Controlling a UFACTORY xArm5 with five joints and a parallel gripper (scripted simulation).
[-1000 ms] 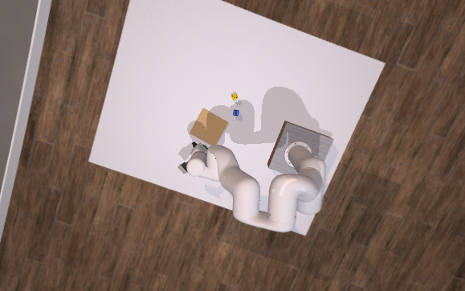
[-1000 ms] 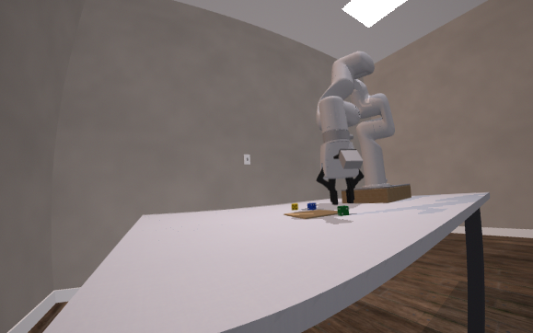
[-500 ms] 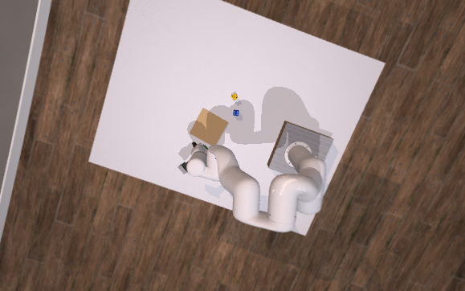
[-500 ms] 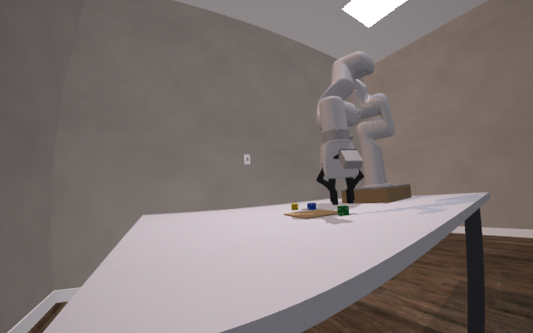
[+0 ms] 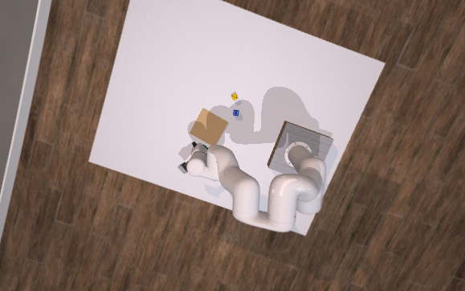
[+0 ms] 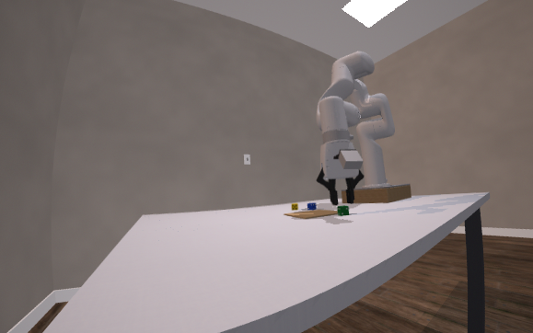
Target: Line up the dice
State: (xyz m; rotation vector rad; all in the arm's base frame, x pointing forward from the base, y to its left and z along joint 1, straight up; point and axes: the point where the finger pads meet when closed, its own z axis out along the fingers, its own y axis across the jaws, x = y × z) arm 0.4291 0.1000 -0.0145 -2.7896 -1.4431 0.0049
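No die is on the mat (image 6: 310, 213) yet: the yellow die (image 5: 234, 96), blue die (image 5: 236, 112) and green die (image 6: 343, 211) rest on the surface (image 5: 167, 60) beside it, and the end effector (image 6: 341, 199) hangs partly parted, grasping nothing.

A bare test room with one robot arm

Plain grey-brown walls (image 6: 155, 115), a dark wood-plank floor (image 5: 416, 201) and a ceiling light panel (image 6: 373, 9) are seen around a white surface (image 6: 247, 258), on which the arm (image 6: 339, 110) is mounted.
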